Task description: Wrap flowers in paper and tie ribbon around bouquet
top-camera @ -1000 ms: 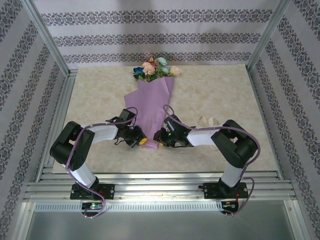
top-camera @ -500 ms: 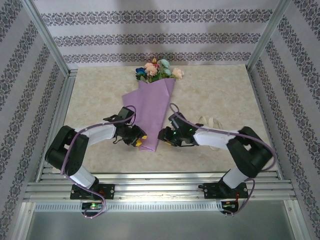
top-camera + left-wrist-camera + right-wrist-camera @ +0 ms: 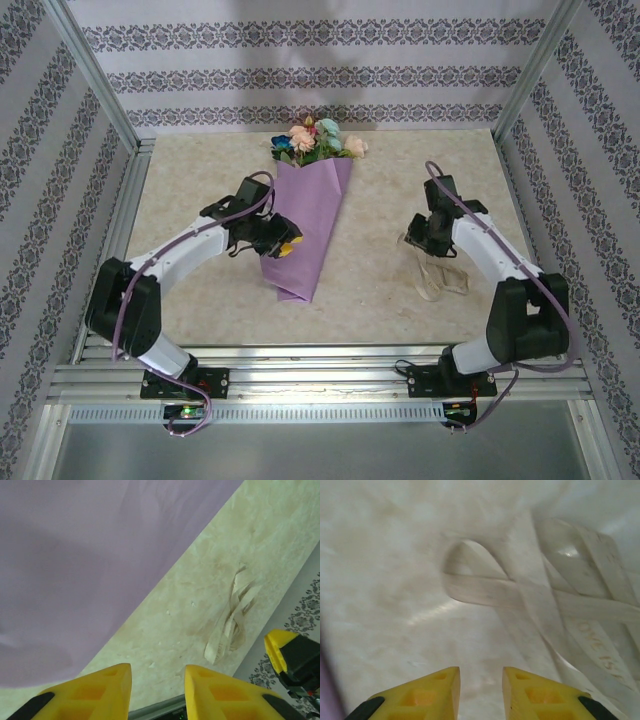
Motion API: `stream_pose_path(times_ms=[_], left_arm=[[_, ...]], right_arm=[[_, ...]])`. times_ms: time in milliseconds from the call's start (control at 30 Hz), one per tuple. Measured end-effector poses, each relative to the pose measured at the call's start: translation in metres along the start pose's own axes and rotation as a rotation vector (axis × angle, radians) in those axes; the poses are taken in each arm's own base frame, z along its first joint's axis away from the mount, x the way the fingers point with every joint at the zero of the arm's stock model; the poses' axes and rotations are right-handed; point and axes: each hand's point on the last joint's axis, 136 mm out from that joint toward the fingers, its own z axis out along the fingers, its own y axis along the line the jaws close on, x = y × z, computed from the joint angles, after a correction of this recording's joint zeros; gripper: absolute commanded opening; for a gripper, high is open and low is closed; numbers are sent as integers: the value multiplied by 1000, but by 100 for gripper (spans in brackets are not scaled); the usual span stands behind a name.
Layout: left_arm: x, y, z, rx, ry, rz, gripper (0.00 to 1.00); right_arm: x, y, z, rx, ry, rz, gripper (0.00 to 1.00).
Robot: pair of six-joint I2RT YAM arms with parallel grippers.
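The bouquet lies on the marble table, a narrow lilac paper (image 3: 305, 215) cone with the flowers (image 3: 315, 140) showing at its far, wide end. My left gripper (image 3: 287, 245) hovers at the cone's left edge about halfway along, open and holding nothing; its wrist view has the lilac paper (image 3: 85, 565) upper left and bare table between the fingers (image 3: 157, 692). The cream ribbon (image 3: 438, 272) lies in loose loops to the right. My right gripper (image 3: 418, 240) is open just above the ribbon's far end, with the ribbon loops (image 3: 545, 600) right ahead of its fingers (image 3: 481, 692).
Patterned walls and metal frame posts (image 3: 95, 80) close in the table on three sides. A rail (image 3: 300, 350) runs along the near edge. Bare tabletop (image 3: 370, 250) separates the cone from the ribbon. A yellow fingertip (image 3: 279, 645) of the right gripper shows beyond the ribbon (image 3: 232, 620).
Both grippers left the cone's narrow near end and the left one opened. The left moved up along the cone's left side. The right arm swung away to the right, over the ribbon.
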Motion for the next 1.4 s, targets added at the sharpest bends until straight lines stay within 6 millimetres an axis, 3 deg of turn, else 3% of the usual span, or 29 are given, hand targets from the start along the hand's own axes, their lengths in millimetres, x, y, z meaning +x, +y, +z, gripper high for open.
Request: stream_pose_path(times_ms=[200,333,500,667,900,1067,1233,1400], left_arm=[[-1,17,26,-64,45,25,28],[8,10,34,-65,73,78,28],[21,2,38,-55,104,125,27],[22,7,44,-68,120,121,27],[24,8,46,-68,134,118,27],[24,7,46,-67,136,117,26],[24,7,46,-66,136,118,25],[24,7,46,-66,135,118,24]], right_arm=[[27,-26,27,123,115,-16,29],[41,-52,29,173,133,13,31],[37,-68,32,187,136,34,33],[39,-71,48,211,184,-2,33],[27,-66,60,197,192,-59,34],[23,-61,61,171,181,-77,0],[21,-55,56,154,157,-80,0],[16,-26,25,85,48,-116,0]])
